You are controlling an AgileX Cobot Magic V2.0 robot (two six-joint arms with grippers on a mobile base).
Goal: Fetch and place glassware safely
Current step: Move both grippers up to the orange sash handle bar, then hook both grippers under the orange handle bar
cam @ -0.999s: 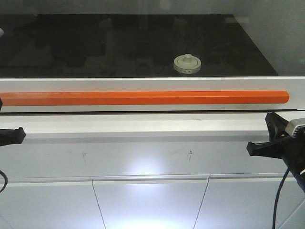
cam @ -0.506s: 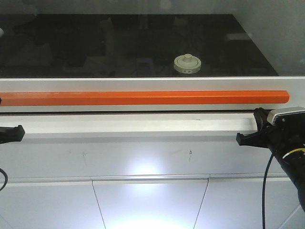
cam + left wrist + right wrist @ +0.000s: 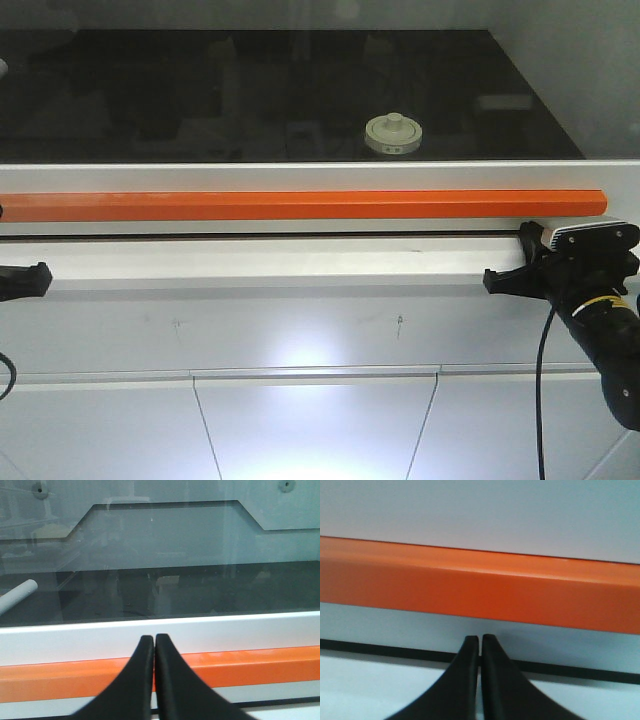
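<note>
The glassware, a squat jar with a cream-white knobbed lid, stands on the black floor of a cabinet, behind a glass sash with an orange bar. My right gripper is shut and empty. It hovers at the white sill just under the bar's right end, well below and right of the jar. In the right wrist view its fingertips point at the orange bar. My left gripper is shut at the left edge. In the left wrist view its shut tips face the orange bar; the jar is out of that view.
A white sill runs across the front, with white cabinet panels below it. A pale tube lies inside at the far left. The cabinet's back wall carries a recessed panel.
My right gripper has moved left and slightly down, closing in on the sill under the orange bar's right end. The left gripper and the jar have not moved.
</note>
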